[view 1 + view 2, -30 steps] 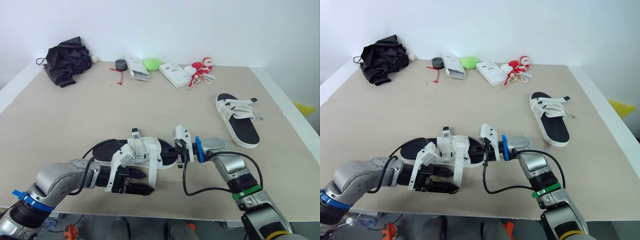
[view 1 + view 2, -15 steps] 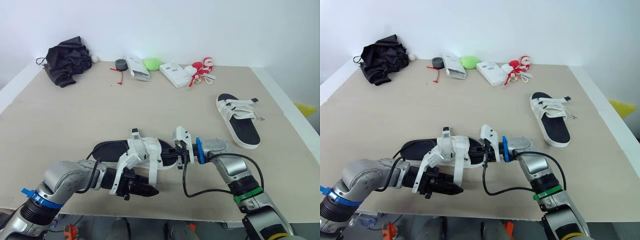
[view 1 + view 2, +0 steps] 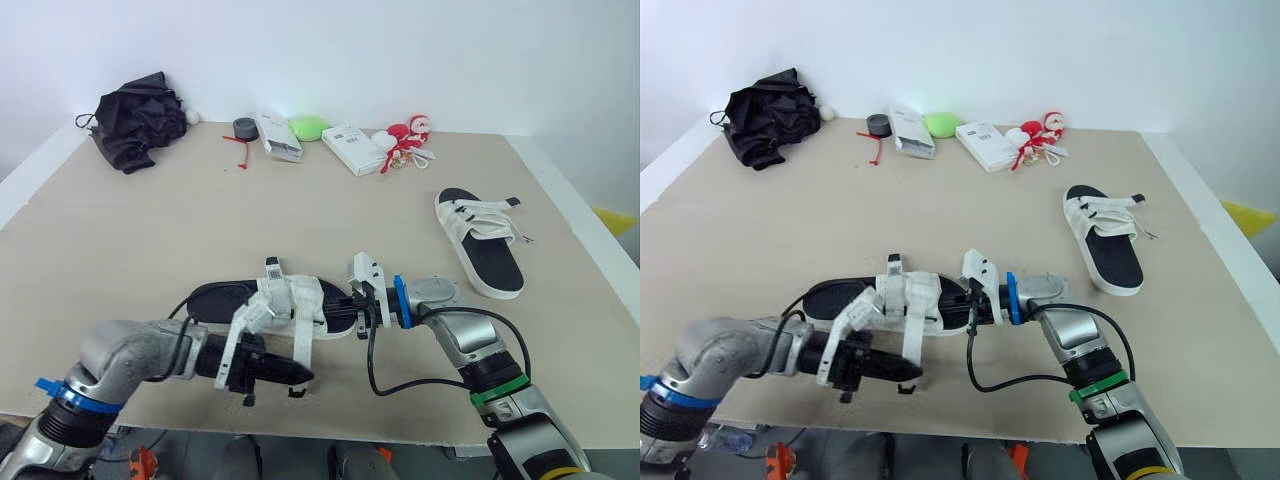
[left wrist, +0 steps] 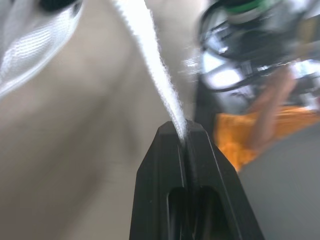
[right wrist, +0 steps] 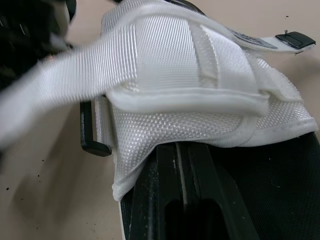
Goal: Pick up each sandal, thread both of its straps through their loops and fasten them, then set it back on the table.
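A: White webbing, pulled taut. The strap (image 4: 150, 65) runs from the near sandal (image 3: 290, 300) to the left gripper (image 3: 295, 377). That gripper has the strap pinched flat, fingers closed with only webbing between them.

B: Noted. Right side?

A: Right gripper (image 3: 352, 312) is at the sandal's right-hand end. Fingers drawn to a thin seam, tips tucked under the white upper at the sole's edge. Reads as a hold on the sandal.

B: Lie of the sandal?

A: Front centre of the table (image 3: 150, 230), between the two grippers. Long axis runs across the robot, left to right. Bare black heel to its left, strapped forefoot to its right. So I judge the toe points right, at the right gripper.

B: And the strap against that?

A: Crosswise. It leaves the sandal's near side toward the table's front edge. The left gripper sits on the robot's side of the sandal and is the nearer one to the strap end.

B: Loop?

A: Black loop (image 5: 95, 145) at the upper's edge, strap passing just beside it. Threaded or not, cannot tell.

B: The other one?

A: Second sandal (image 3: 480, 240), well apart at the right, lying flat, heel toward the robot.
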